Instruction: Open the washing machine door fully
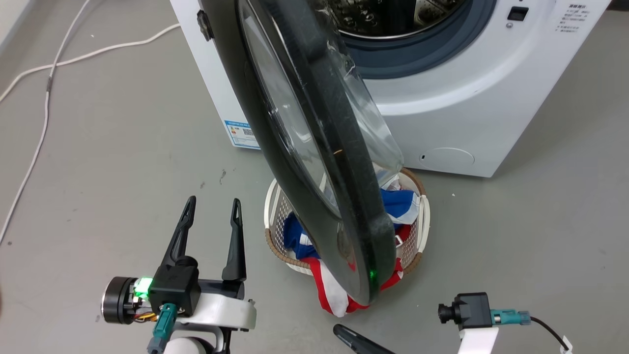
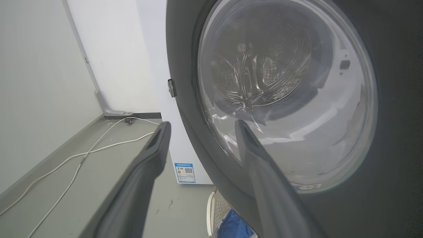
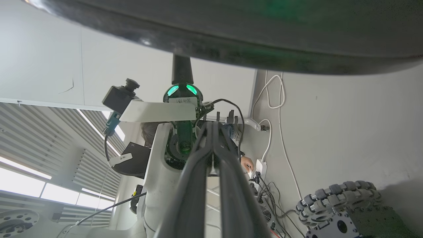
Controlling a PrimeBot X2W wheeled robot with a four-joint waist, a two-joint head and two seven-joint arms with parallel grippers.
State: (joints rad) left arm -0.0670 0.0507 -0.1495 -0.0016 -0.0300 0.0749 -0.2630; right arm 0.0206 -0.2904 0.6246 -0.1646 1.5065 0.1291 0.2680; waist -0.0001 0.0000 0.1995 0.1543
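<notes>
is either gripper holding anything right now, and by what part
Nothing is held. The left gripper is open beside the washing machine door, apart from it; the right gripper is shut on nothing.

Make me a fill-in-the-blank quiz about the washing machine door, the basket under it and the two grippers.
1. The washing machine door hangs swung out over a white laundry basket holding red, white and ____ cloth.
2. The left gripper, apart from the door, has its two fingers ____.
3. In the right wrist view, the right gripper has its two fingers ____.
Missing words: blue; open; shut.
</notes>
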